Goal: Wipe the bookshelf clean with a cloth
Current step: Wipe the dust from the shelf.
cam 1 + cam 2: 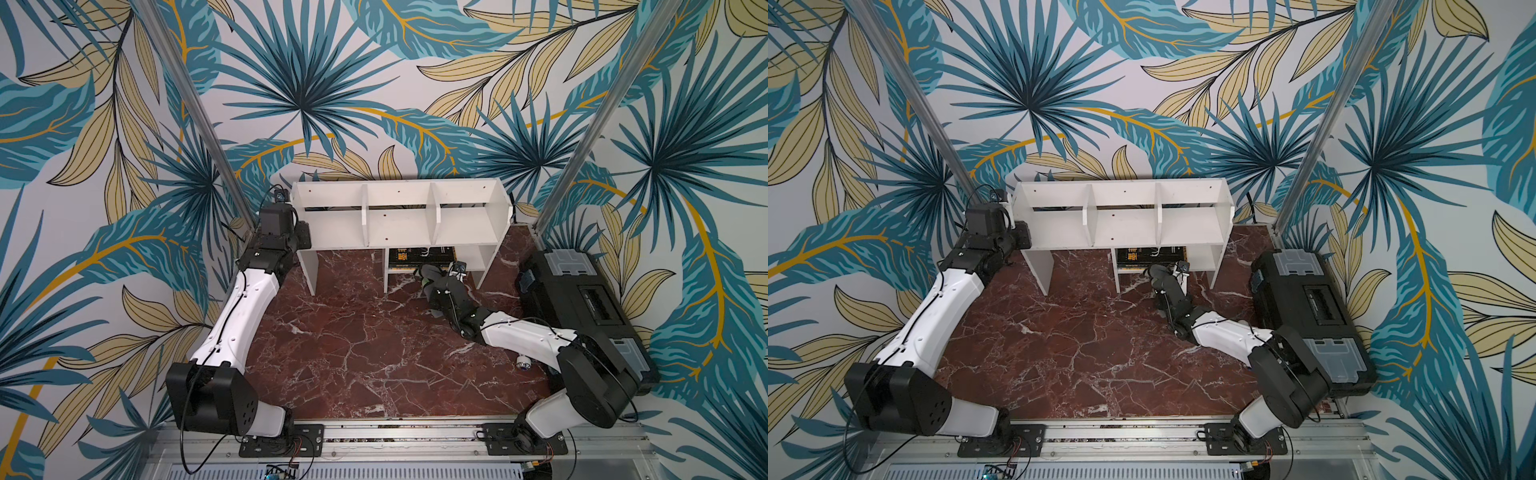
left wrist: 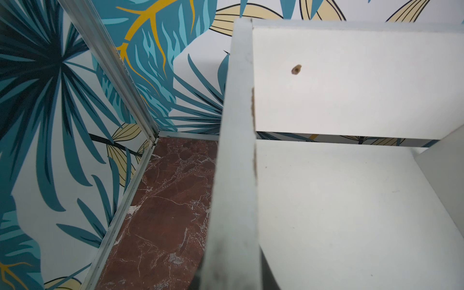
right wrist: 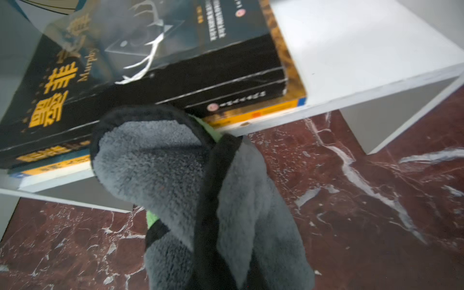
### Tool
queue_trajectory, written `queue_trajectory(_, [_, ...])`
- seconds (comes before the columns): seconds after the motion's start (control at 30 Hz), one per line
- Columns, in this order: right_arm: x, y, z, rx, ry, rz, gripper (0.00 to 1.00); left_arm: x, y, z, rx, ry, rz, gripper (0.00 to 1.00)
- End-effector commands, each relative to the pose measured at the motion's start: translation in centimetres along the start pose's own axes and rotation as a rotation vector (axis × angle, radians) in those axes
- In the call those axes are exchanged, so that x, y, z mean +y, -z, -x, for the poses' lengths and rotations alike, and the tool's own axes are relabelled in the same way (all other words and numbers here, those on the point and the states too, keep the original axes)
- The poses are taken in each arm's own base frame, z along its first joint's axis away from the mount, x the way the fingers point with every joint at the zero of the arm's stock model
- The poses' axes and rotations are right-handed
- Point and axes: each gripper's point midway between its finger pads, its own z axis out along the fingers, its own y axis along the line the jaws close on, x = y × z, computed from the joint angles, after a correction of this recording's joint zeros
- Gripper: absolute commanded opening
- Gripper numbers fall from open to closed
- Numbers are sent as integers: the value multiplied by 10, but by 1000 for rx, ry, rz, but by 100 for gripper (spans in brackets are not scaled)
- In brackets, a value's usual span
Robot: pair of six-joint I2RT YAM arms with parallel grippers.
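Noting left arm (image 1: 249,307) and right arm (image 1: 523,332): white shells, black joint housings, thin black cables clipped along, small screws.

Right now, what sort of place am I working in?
Probably a staged robot test cell, not a real room: leaf-print panels on aluminium posts box in a marble-look tabletop, and the left arm and right arm are bolted to a front rail. The bookshelf looks like a prop.
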Motion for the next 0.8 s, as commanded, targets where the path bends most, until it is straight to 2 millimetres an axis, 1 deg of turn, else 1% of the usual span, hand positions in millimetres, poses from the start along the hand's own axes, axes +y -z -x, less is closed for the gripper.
queue_trajectory(0.0, [23, 1, -9, 39, 28, 78, 0, 37, -2, 8, -40, 46, 130, 0])
queue_trajectory(0.03, [33, 0, -11, 45, 41, 96, 0, 41, -2, 9, -40, 50, 142, 0])
queue_trajectory(0.1, [60, 0, -15, 54, 88, 135, 0, 48, -3, 9, -33, 59, 149, 0])
queue_trajectory(0.2, [104, 3, -26, 69, 137, 202, 0, 49, -4, 9, -36, 40, 147, 0])
queue_trajectory(0.27, [126, 2, -32, 81, 143, 232, 0, 52, -8, 8, -28, 43, 142, 0])
queue_trajectory(0.33, [135, -3, -32, 88, 126, 243, 0, 55, -9, 8, -24, 50, 136, 0])
queue_trajectory(0.4, [136, -5, -30, 84, 107, 237, 0, 63, -11, 7, -21, 61, 151, 0])
queue_trajectory(0.47, [126, -3, -27, 67, 112, 201, 0, 68, -12, 6, -19, 68, 163, 0])
queue_trajectory(0.53, [106, -2, -26, 64, 105, 164, 0, 72, -12, 7, -18, 68, 176, 0])
queue_trajectory(0.57, [93, -1, -21, 59, 93, 145, 0, 73, -11, 8, -21, 74, 175, 0])
queue_trajectory(0.63, [58, 0, -18, 56, 78, 87, 0, 73, -12, 8, -23, 82, 171, 0])
queue_trajectory(0.7, [12, 4, -9, 40, 48, 8, 0, 76, -11, 7, -24, 80, 186, 0])
queue_trajectory(0.73, [-7, 7, -5, 35, 32, -21, 0, 76, -11, 7, -24, 79, 190, 0])
queue_trajectory(0.77, [-32, 10, 3, 25, 5, -60, 0, 75, -11, 6, -22, 78, 186, 0])
